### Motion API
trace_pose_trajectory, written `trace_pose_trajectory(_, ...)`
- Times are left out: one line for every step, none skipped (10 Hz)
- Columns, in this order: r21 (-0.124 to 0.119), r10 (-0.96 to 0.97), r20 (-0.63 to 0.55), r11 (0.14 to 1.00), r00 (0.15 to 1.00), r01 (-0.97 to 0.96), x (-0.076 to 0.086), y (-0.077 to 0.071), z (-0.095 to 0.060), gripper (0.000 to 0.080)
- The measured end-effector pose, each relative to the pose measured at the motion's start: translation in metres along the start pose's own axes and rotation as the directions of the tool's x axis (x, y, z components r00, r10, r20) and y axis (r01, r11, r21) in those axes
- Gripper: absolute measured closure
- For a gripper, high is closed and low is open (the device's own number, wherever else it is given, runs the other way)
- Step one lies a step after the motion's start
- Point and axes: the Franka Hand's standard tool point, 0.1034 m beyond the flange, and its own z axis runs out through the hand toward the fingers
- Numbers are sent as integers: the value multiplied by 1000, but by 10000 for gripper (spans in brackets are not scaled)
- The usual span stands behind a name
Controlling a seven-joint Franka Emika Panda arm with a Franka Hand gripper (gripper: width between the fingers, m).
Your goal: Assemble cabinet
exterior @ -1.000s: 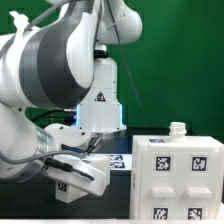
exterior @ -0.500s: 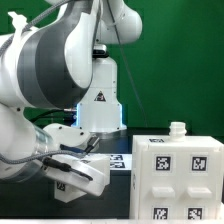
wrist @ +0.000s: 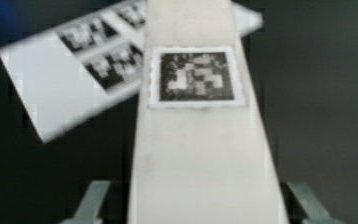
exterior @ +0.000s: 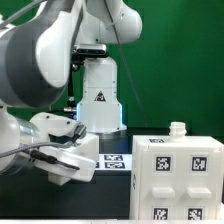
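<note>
My gripper (wrist: 197, 206) is shut on a long white slab panel (wrist: 197, 140) of the cabinet. One finger (wrist: 98, 200) shows on each side of it, and the panel carries a square tag (wrist: 197, 75) and runs away from the wrist. In the exterior view my hand (exterior: 70, 160) is low at the left, in plain view, but only a small end of the panel shows beneath it. The white cabinet box (exterior: 180, 182) with several tags stands at the lower right, apart from my hand. A small white knob (exterior: 177, 131) stands on its top.
The marker board (exterior: 113, 160) lies flat on the dark table between my hand and the box; in the wrist view the marker board (wrist: 78, 75) lies under the panel. The robot base (exterior: 100, 95) stands behind, before a green backdrop.
My arm has swung up and toward the exterior view's left with the panel. The panel's tag, seen low at the left before, no longer shows in the exterior view.
</note>
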Motion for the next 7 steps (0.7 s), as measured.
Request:
trace_pose_trajectory(-22,6,33,1000,999,-5,-5,0,-1,515)
trace_pose_trajectory(-19,4,15,1000,1000,-3,1,-1,-1,514)
trace_pose_trajectory(-19,4,15,1000,1000,-4,1,-1,-1,514)
trace_pose_trajectory(-19,4,15,1000,1000,-4,1,-1,-1,514)
trace_pose_trajectory(-19,4,16,1000,1000,-4,1,-1,-1,514)
trace_pose_trajectory(-19,5,16,1000,1000,-4,1,-1,-1,514)
trace_pose_trajectory(-19,5,16,1000,1000,-4,1,-1,-1,514)
